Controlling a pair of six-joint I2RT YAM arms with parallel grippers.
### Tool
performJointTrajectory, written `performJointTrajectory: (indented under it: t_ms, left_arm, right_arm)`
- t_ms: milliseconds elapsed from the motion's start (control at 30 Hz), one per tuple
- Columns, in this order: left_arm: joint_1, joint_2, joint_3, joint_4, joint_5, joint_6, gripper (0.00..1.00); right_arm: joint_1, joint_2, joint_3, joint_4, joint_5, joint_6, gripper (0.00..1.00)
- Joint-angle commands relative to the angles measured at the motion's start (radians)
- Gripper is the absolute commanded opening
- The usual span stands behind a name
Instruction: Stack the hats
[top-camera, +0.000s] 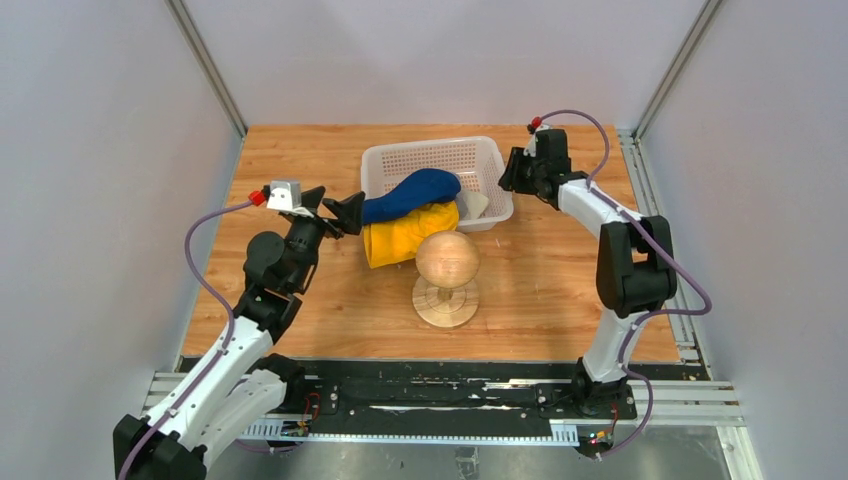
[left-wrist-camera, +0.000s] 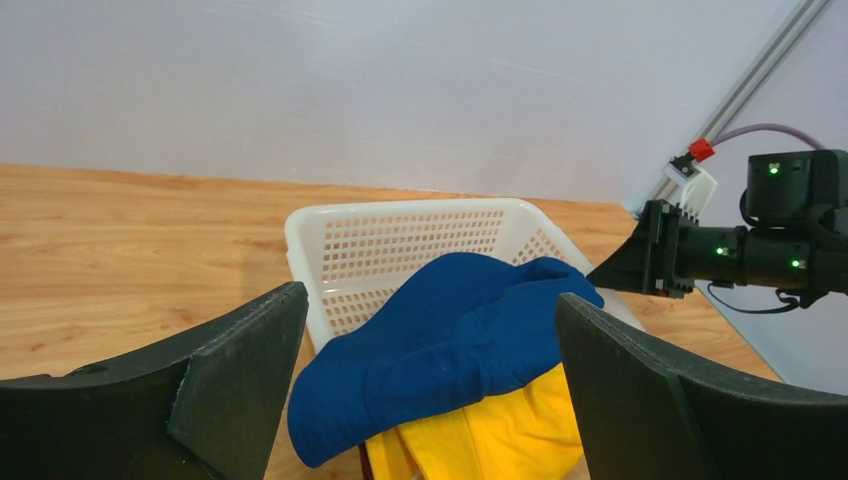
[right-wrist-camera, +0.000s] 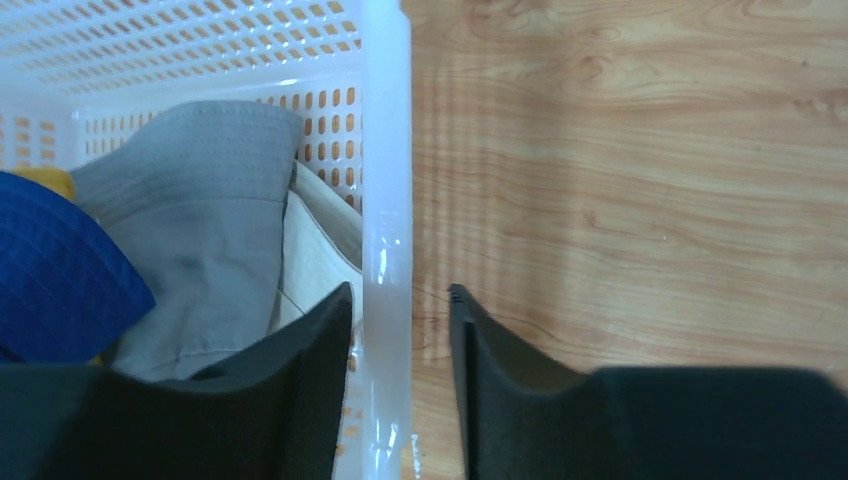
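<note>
A navy hat (top-camera: 412, 192) lies over a yellow hat (top-camera: 405, 235); both spill over the front left rim of the white basket (top-camera: 430, 152). My left gripper (top-camera: 345, 212) is open and empty just left of them; its view shows the navy hat (left-wrist-camera: 450, 350) and the yellow hat (left-wrist-camera: 500, 430) between the fingers, apart from them. My right gripper (top-camera: 508, 175) is closing, its fingers straddling the basket's right wall (right-wrist-camera: 385, 150) with a gap on the outer side. A grey hat (right-wrist-camera: 200, 200) and a beige hat (right-wrist-camera: 315, 250) lie inside. I cannot make out the dark red hat.
A round wooden head-shaped stand (top-camera: 447, 262) stands on the wooden table (top-camera: 560, 280) just in front of the basket, close to the yellow hat. Grey walls enclose the table on three sides. The right arm (left-wrist-camera: 740, 250) shows beyond the basket in the left wrist view.
</note>
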Motion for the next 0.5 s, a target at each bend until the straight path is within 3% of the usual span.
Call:
performJointTrajectory:
  t_ms: [0, 167, 300, 467]
  left_arm:
    - [-0.007, -0.028, 0.035, -0.011, -0.010, 0.019, 0.98]
    - [-0.008, -0.035, 0.037, -0.021, -0.015, 0.025, 0.98]
    - [-0.008, -0.035, 0.037, -0.023, -0.018, 0.029, 0.98]
    - [-0.007, -0.036, 0.035, -0.024, -0.019, 0.028, 0.98]
  right_arm:
    - [0.014, 0.037, 0.037, 0.002, -0.067, 0.029, 0.35]
    - [0.021, 0.058, 0.048, 0.006, -0.086, 0.035, 0.20]
    - [0.045, 0.082, 0.064, 0.023, -0.113, 0.053, 0.01]
    - [0.121, 0.161, 0.152, 0.036, -0.123, 0.076, 0.01]
